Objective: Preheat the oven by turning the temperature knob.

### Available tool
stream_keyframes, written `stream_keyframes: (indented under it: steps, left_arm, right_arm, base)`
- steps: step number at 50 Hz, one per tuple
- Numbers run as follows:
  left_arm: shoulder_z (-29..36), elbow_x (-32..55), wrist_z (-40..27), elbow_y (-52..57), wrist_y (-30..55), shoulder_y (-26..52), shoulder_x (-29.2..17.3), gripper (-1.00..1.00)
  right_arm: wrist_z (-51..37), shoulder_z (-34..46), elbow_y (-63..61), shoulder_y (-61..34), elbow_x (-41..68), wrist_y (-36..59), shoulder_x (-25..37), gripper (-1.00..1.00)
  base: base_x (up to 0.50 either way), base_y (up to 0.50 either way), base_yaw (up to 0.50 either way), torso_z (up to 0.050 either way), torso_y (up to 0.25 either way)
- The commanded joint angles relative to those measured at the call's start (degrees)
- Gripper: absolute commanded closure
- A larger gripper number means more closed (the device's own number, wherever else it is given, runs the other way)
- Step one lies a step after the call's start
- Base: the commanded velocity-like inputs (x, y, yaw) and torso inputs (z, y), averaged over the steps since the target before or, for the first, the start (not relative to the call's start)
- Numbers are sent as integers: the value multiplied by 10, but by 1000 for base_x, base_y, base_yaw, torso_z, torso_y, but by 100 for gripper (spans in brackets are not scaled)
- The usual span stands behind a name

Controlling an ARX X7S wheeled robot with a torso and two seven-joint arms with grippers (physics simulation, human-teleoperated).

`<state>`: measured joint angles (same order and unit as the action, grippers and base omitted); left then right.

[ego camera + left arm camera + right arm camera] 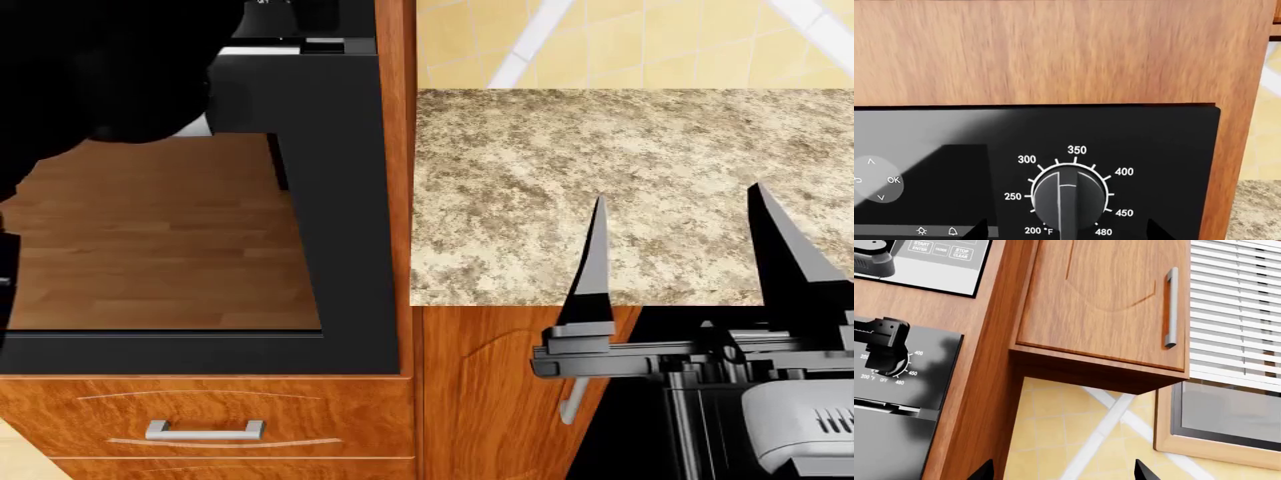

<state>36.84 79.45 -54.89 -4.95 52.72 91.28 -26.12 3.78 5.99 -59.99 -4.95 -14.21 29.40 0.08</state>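
Observation:
The oven (340,200) is black, and its glass door reflects a wood floor. Its control panel (934,135) carries the temperature knob (1069,197), a round dark dial with a raised bar whose top end points at about 350. The scale runs from 200 °F to 480. My left gripper (1067,232) is open, with one dark fingertip showing on each side of the knob, both clear of it. In the right wrist view the left gripper (884,347) hangs in front of the knob. My right gripper (674,250) stands open over the counter's front edge, holding nothing.
A speckled stone counter (601,180) lies right of the oven, with a black appliance panel (627,440) under it. A wood drawer (204,430) sits below the oven. Above are a wood wall cabinet (1107,300), a microwave keypad (934,255) and window blinds (1241,310).

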Motion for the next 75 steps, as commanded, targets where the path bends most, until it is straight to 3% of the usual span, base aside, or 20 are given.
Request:
stream_keyframes:
  steps: [1, 73, 74, 75]
  left_arm:
    - [8, -13, 12, -22, -7, -2, 6, -100]
    - [22, -37, 36, -46, -31, -3, 14, -100]
    - [21, -37, 36, -45, -31, -4, 14, 100]
    - [23, -39, 38, -45, -32, -3, 14, 100]
  right_arm:
    - [0, -1, 0, -2, 0, 1, 0, -100]
    - [1, 3, 0, -1, -2, 5, 0, -100]
    - [0, 3, 0, -2, -1, 5, 0, -100]
    - [0, 3, 0, -2, -1, 5, 0, -100]
  base:
    - [0, 0, 0, 0, 0]
    - [0, 0, 0, 0, 0]
    - [0, 0, 0, 0, 0]
    - [0, 0, 0, 0, 0]
